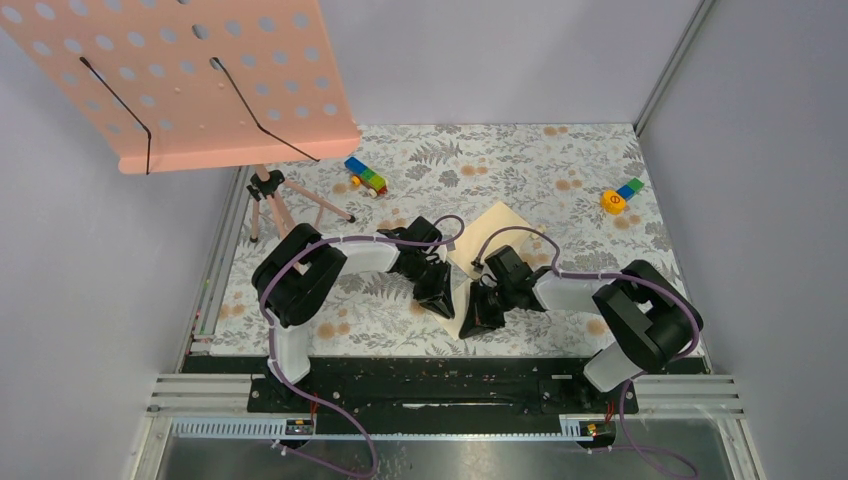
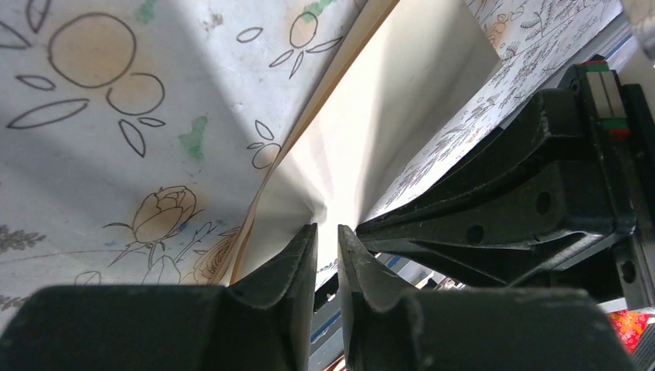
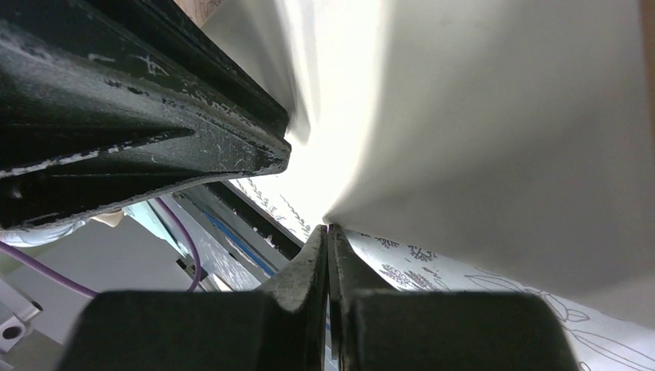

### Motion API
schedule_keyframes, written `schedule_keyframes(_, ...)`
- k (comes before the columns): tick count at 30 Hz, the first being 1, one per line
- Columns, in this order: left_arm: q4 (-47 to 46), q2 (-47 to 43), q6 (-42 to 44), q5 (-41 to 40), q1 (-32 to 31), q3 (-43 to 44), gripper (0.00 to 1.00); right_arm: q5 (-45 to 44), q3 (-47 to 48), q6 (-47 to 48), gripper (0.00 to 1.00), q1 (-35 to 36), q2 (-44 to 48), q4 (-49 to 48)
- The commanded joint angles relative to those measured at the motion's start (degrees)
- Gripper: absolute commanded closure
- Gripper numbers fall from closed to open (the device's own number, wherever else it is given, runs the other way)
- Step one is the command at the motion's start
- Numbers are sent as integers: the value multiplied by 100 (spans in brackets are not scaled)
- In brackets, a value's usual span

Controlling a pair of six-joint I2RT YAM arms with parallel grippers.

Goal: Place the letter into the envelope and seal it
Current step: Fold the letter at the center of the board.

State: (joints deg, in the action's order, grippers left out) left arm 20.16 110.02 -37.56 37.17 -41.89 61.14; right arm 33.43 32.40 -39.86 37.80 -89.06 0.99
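The letter [image 1: 500,232] is a pale cream sheet at mid table, running down between my two grippers. My right gripper [image 1: 478,318] is shut on its near edge [image 3: 327,229]; the sheet [image 3: 502,116] bows up from the tips. My left gripper [image 1: 445,300] is right beside it, its jaws [image 2: 327,229] a narrow gap apart with the letter [image 2: 402,116] at their tips; I see background through the gap. A thin tan edge [image 2: 324,108] along the letter's left side looks like the envelope, otherwise hidden under the sheet.
A pink perforated music stand [image 1: 200,80] on tripod legs [image 1: 285,210] overhangs the back left. Coloured toy blocks [image 1: 366,177] lie at the back centre, another toy [image 1: 620,196] at the back right. The black front rail [image 1: 440,375] runs just in front of the grippers.
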Motion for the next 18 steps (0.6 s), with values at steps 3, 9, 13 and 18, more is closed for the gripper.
schedule_keyframes(3,-18,215,195,-490,32,-25,82,-553,156,136,100,-52,115,395)
schedule_keyframes(9,19,209,263,-461,24,-71,82,-499,80,-91,100,-628,235,291)
schedule_keyframes(13,28,208,314,-456,27,-81,82,-541,16,-235,100,-1008,179,232)
schedule_keyframes(18,71,149,341,-489,32,-75,82,-657,63,-264,100,-1292,48,305)
